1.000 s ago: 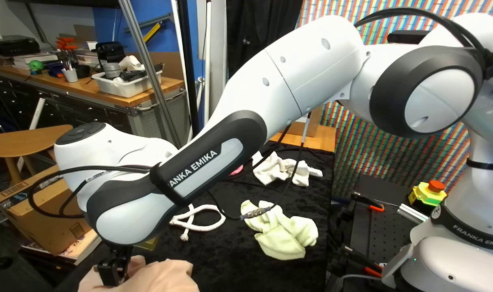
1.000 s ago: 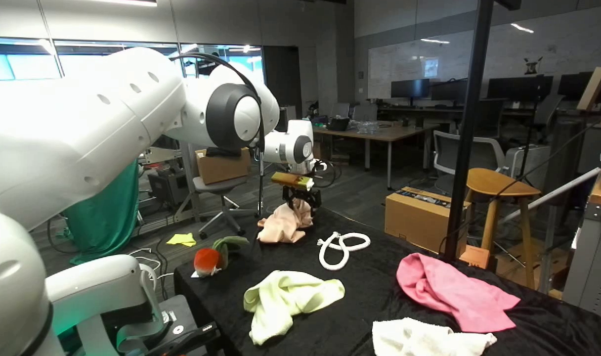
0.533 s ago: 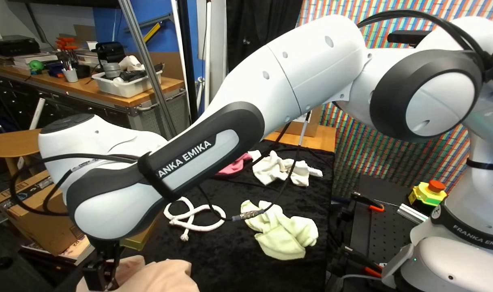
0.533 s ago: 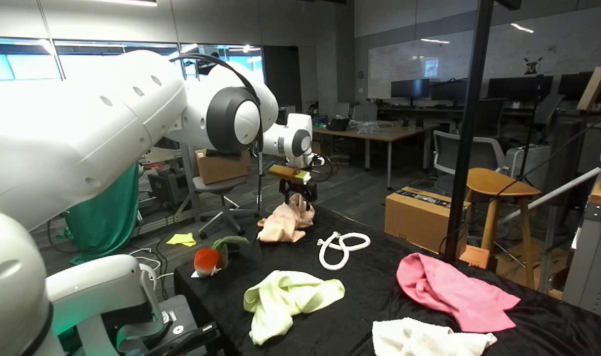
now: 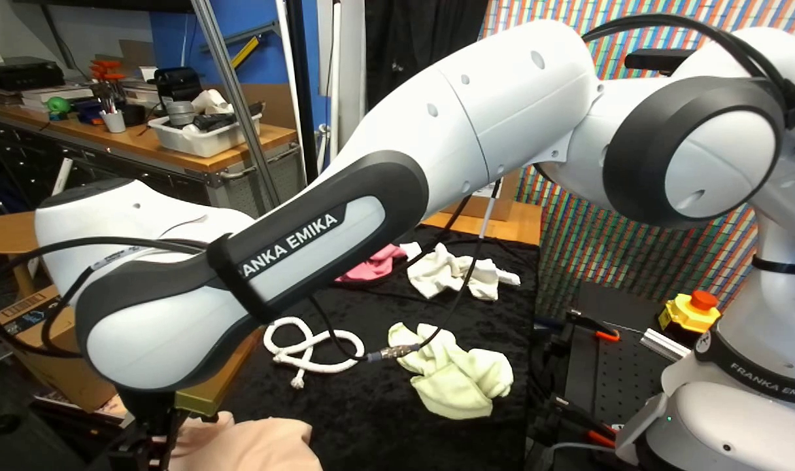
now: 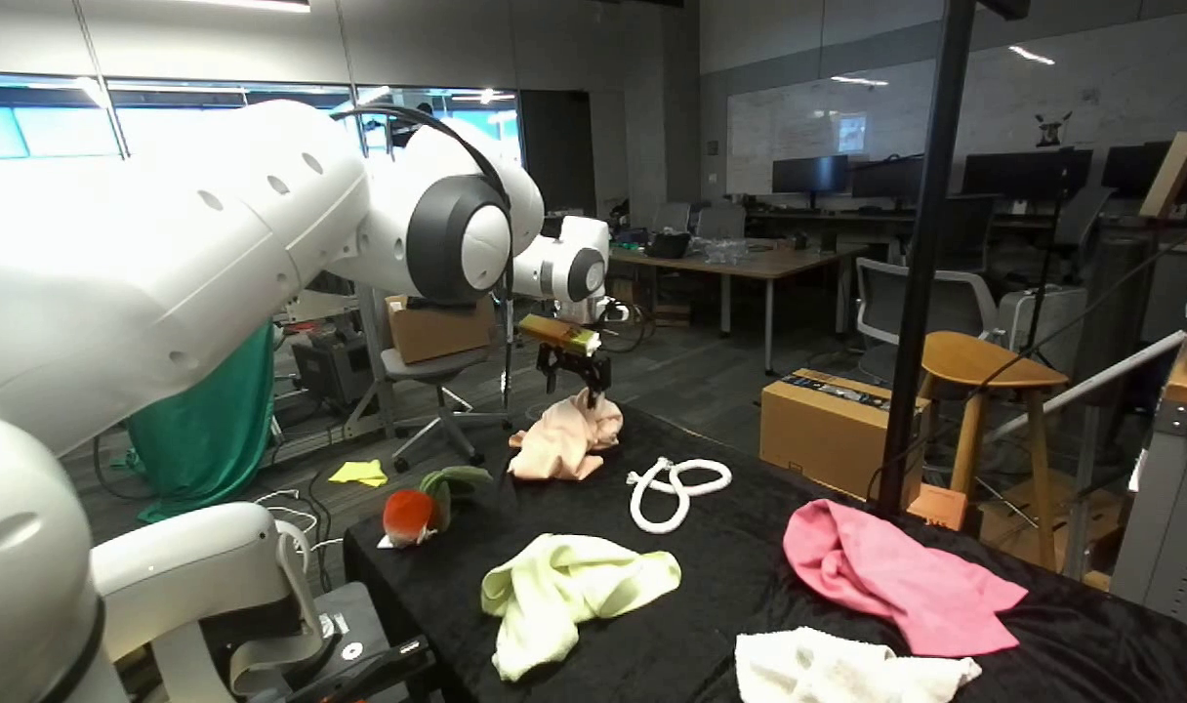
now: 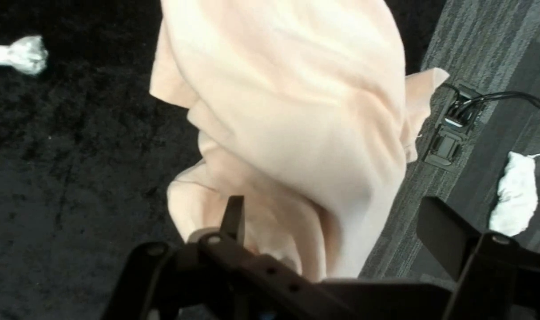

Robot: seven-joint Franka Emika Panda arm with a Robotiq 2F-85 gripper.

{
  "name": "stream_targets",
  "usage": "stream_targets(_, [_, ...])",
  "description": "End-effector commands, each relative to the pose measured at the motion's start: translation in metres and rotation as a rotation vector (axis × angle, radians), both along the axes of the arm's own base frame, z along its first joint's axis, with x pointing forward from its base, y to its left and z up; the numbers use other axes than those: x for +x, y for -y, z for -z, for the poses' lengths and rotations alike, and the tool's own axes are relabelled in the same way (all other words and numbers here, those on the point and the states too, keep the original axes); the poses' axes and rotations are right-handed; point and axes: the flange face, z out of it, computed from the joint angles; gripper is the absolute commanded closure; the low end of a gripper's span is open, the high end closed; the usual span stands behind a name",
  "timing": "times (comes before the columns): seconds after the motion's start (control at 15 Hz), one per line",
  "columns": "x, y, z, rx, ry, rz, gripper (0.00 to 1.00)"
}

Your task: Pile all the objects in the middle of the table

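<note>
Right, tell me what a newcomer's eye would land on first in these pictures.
The white robot arm strikes first, spanning nearly the whole width of an exterior view. Then comes the bright pink cloth, crumpled on the black table beside the white cloth in an exterior view. In the wrist view, the peach cloth takes up the upper middle, with the open gripper along the bottom.

Cloths (image 6: 576, 594) and rope (image 6: 679, 490) on black table (image 6: 735, 576)
</note>
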Motion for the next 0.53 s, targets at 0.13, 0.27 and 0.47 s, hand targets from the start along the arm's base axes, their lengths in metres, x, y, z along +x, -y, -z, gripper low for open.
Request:
stream_targets(0.13, [-0.008,-0.016,0.013,-0.015,0.008,-0.027,0.00])
stream_targets(0.27, [-0.011,-0.016,0.025,-0.069,0.027,-0.050,0.00])
stream_targets(0.47, [-0.016,-0.013,0.042,-0.135,0.032,-0.084,0.00])
